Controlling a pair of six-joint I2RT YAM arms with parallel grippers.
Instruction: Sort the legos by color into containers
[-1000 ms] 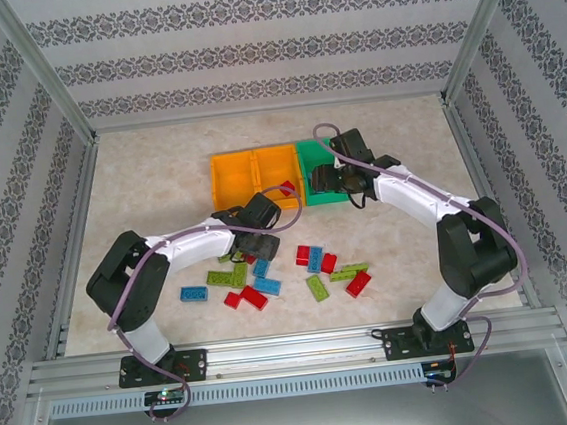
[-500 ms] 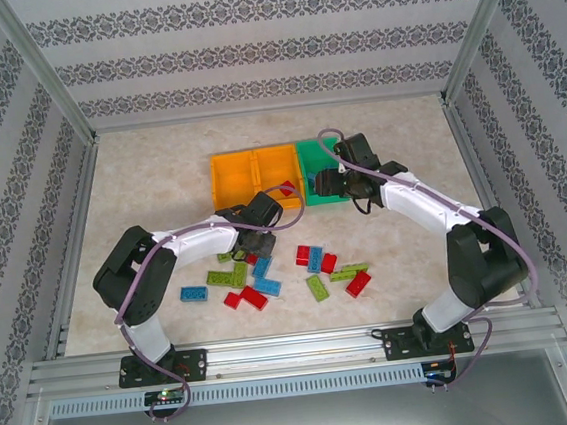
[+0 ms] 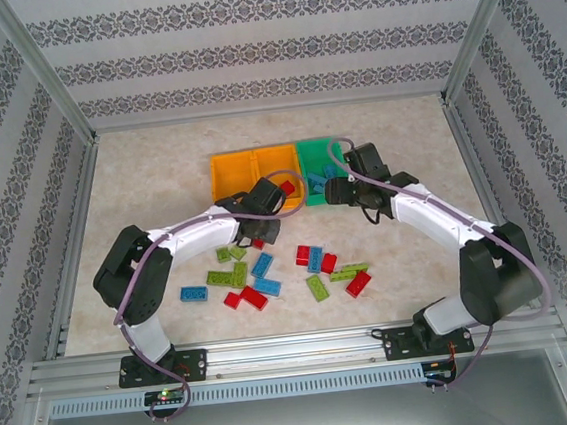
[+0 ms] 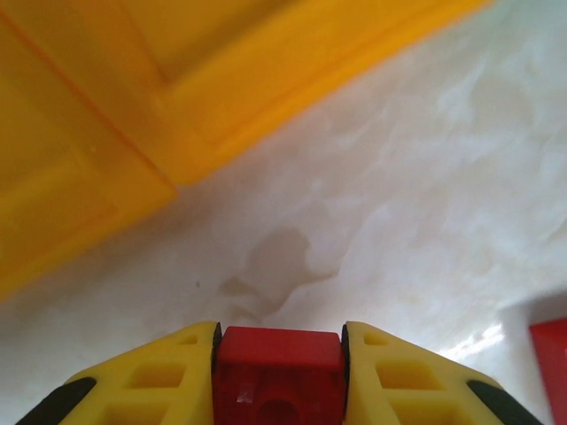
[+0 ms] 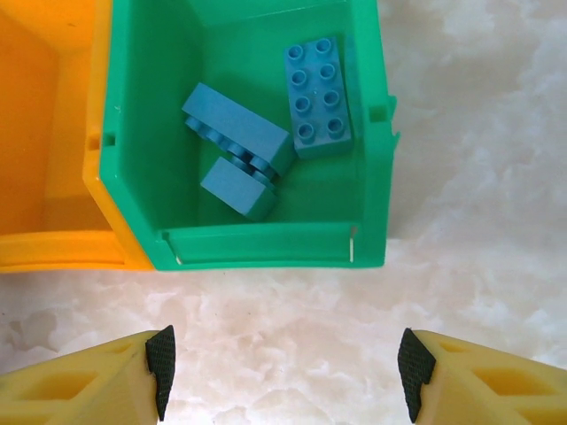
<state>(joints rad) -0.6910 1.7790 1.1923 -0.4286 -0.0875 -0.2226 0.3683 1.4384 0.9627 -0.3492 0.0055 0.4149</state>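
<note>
On the marbled beige bench (image 3: pixel 159 174) we find a row of three joined open-top rectangular plastic bins. The row sits in the far half, about midway between the left and right edges. It consists of two orange bins (image 3: pixel 229 172) on the left and one green bin (image 5: pixel 376 133) on the right.

**Left arm.** The left gripper (image 4: pixel 280 336) is closed on a small red studded plastic brick (image 4: pixel 280 376). The brick is clamped between the two yellow fingers (image 4: pixel 151 376) and touches both. We see the gripper holding it over bare bench surface, just on the near side of the orange bins' front wall.

**Right arm.** The right gripper (image 5: pixel 283 372) stands wide open with nothing between its fingers. It hangs over bare bench, just on the near side of the green bin's front wall.

**Contents.** The green bin contains three blue studded plastic bricks (image 5: pixel 317 97). One lies studs-up along the right wall. The other two sit toward the left, one resting partly on the other.

**Remaining parts.** Loose red, blue and lime-green bricks (image 3: pixel 315 260) lie scattered on the bench between the bins and the near edge, apart from both grippers. Another red brick (image 3: pixel 286 186) shows at the orange bin next to the green one. We cannot tell whether it lies inside.
</note>
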